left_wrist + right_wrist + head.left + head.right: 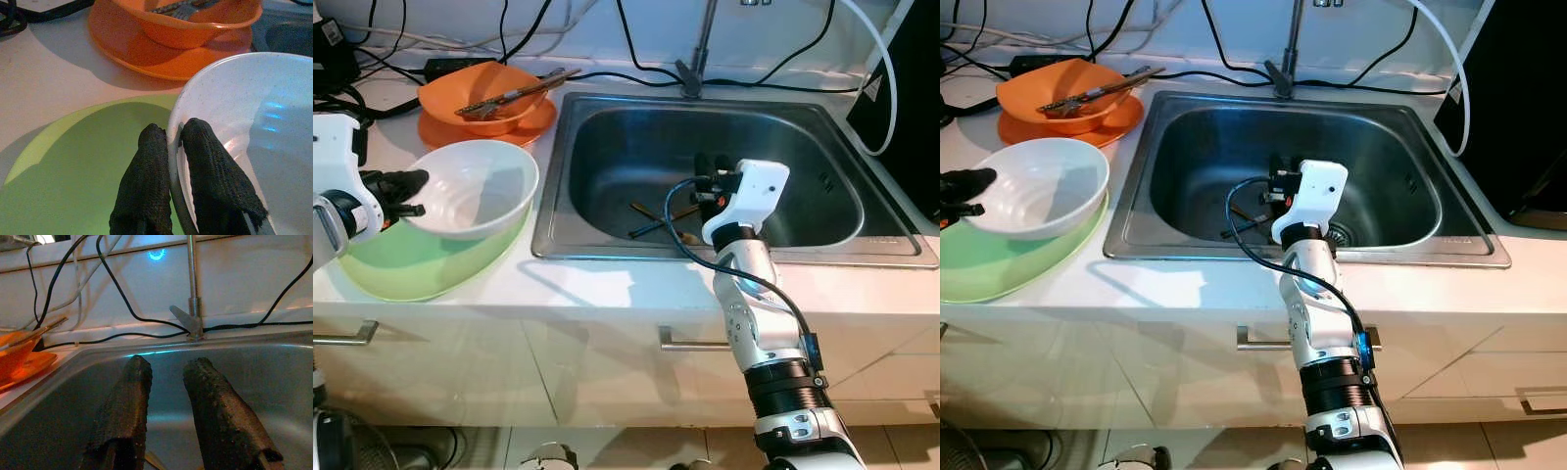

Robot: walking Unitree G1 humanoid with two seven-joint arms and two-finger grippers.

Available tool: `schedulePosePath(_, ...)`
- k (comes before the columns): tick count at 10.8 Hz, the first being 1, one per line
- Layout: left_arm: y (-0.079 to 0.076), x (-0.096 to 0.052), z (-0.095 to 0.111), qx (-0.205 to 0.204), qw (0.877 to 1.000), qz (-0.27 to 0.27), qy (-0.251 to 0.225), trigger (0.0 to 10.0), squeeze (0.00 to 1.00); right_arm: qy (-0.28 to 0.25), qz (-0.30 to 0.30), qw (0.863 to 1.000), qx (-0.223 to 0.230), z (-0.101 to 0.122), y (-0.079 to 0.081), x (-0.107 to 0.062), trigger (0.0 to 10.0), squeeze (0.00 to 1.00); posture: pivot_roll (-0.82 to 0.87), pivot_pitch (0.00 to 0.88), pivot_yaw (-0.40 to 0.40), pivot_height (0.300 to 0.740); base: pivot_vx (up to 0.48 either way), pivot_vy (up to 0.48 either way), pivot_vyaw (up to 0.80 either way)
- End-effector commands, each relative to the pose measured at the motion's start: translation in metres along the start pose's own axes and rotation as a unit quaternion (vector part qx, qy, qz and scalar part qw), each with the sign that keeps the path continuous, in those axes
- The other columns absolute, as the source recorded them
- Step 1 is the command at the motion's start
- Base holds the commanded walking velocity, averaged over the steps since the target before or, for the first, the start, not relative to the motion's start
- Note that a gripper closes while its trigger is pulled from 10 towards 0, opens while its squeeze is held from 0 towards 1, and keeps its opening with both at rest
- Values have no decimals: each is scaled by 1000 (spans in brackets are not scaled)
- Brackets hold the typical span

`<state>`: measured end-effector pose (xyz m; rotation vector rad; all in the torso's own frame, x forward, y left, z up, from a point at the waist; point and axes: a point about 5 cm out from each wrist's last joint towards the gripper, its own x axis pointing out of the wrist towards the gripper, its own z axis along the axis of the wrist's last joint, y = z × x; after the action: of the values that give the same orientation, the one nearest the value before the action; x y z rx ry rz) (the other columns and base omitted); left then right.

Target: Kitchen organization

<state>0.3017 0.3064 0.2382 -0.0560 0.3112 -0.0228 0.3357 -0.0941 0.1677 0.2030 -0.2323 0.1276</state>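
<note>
On the white counter left of the sink point(607, 108), the left gripper point(172, 147) pinches the near-left rim of the white bowl point(480, 186), one black finger inside the wall and one outside, pressed together on it. The bowl sits tilted on the larger green plate point(421, 269); whether it rests there or hangs just above cannot be told. Behind them, at the far left, an orange bowl point(480, 93) stands on an orange plate point(533, 122) with utensils point(514, 95) laid across it.

The step in hand looks like setting down or lifting off the white bowl. A rim grip on a thin, smooth wall is likely to let the bowl swing, so the wrist should stay level and move slowly, and the fingers should part only once the bowl lies settled and centred on the green plate, not perched on its edge. The orange stack is near, so the path should keep well away from it.

The left arm reaches in low from the left edge, forearm roughly level, fingers pointing right. The right arm rises from below the counter front, bends over the near edge of the sink and reaches out over the basin; the right gripper point(168, 396) is spread with nothing between its fingers, pointing toward the tap point(193, 284) at the far wall. Chopsticks point(656, 217) lie on the sink floor below it, untouched.
</note>
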Motion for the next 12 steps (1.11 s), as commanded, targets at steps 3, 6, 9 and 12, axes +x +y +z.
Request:
schedulePosePath(3,2,0,10,-34,999,1,-39,0,0,-8,1,1000,-3,4,0,3,10000,0,77,59,-15,740,0,0,0)
schedulePosePath(6,1,-5,30,-45,992,-9,-121,10000,0,-6,1,1000,-4,3,0,3,10000,0,79,64,-17,740,0,0,0)
schedulePosePath(9,1,-5,40,-81,981,-12,-177,10000,0,-7,0,1000,-5,4,-1,3,10000,0,72,63,-19,740,0,0,0)
schedulePosePath(12,-14,-5,57,-100,961,-24,-255,10000,0,-9,4,1000,-6,6,1,5,10000,0,72,63,-19,740,0,0,0)
